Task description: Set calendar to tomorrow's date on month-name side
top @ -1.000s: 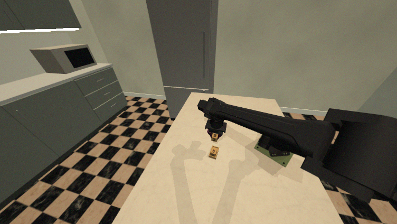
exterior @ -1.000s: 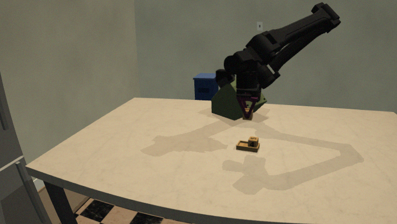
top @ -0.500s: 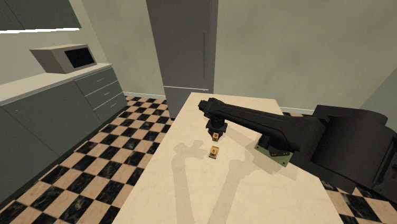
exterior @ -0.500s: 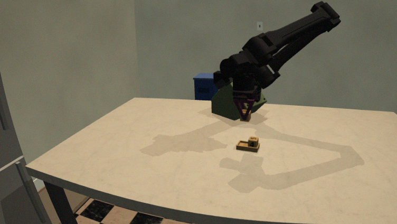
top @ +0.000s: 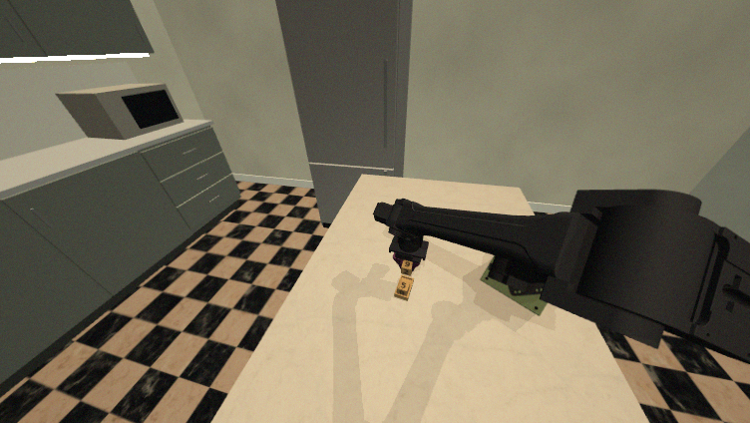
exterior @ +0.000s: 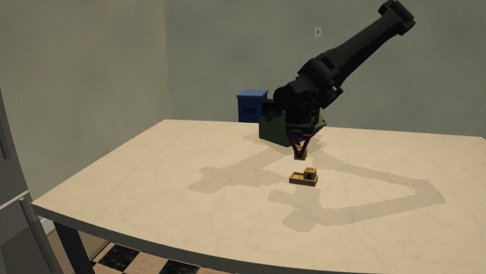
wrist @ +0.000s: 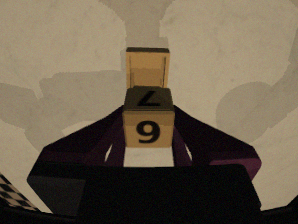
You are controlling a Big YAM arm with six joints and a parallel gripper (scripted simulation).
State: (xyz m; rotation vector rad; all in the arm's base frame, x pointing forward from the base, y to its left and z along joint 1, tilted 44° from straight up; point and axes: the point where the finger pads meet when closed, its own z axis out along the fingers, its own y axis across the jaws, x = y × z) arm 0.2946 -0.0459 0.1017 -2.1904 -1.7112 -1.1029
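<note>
My gripper [exterior: 300,149] is shut on a small wooden cube [exterior: 300,154] and holds it in the air above the tray. In the wrist view the held cube [wrist: 148,121] shows a 9 on the side facing the camera and a 7 on the face beyond it, between the purple fingers. The wooden tray [exterior: 302,178] lies flat on the table below, and it also shows in the wrist view [wrist: 148,68]. A second cube [exterior: 309,173] [top: 403,286] stands in the tray's right half, showing a 4 to the exterior view and a 5 on top. The tray's left half is empty.
The arm's green base plate [top: 512,291] sits on the table behind the tray. A blue bin [exterior: 251,105] stands beyond the table's far edge. A fridge [top: 346,94] and kitchen counter [top: 105,173] stand off the table.
</note>
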